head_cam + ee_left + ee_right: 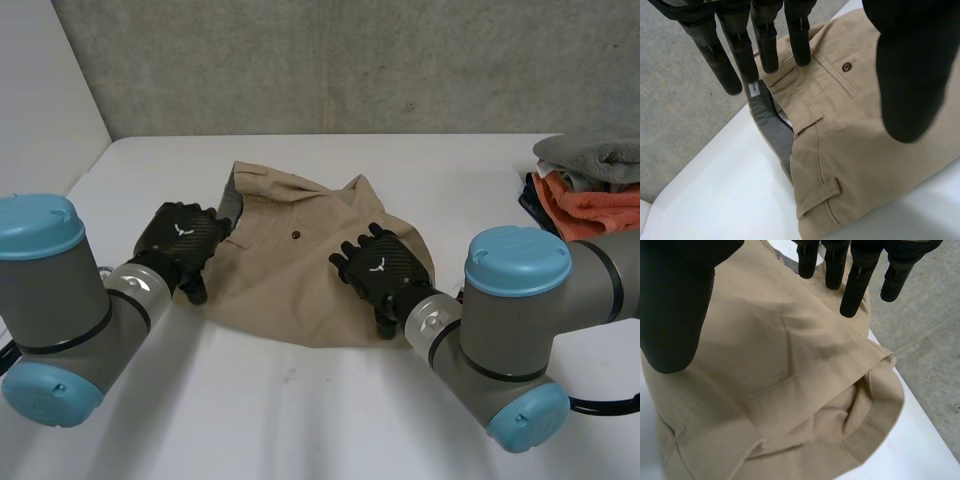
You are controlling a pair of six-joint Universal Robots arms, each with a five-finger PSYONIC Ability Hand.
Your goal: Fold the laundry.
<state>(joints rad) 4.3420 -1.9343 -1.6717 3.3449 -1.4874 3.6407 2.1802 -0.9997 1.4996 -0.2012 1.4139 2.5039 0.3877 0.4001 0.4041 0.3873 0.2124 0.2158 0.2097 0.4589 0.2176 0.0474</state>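
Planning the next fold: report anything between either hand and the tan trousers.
Nothing visible. The left hand is over the waistband of the tan fabric trousers, the right hand over their hem end; bare fabric beneath both.

1. There was one white counter (300, 400)
2. One pair of tan trousers (290, 275) lay on it
3. The trousers showed one dark button (847, 66), one white label (754, 89) and three belt loops (817, 194)
4. One pile (590, 190) of folded laundry sat at the counter's edge, and three pieces could be counted in it: one grey cloth (590, 155), one orange cloth (600, 208) and one dark blue cloth (530, 193)
5. There were two arms (60, 300), each with one black hand: the left hand (180, 238) and the right hand (378, 265)
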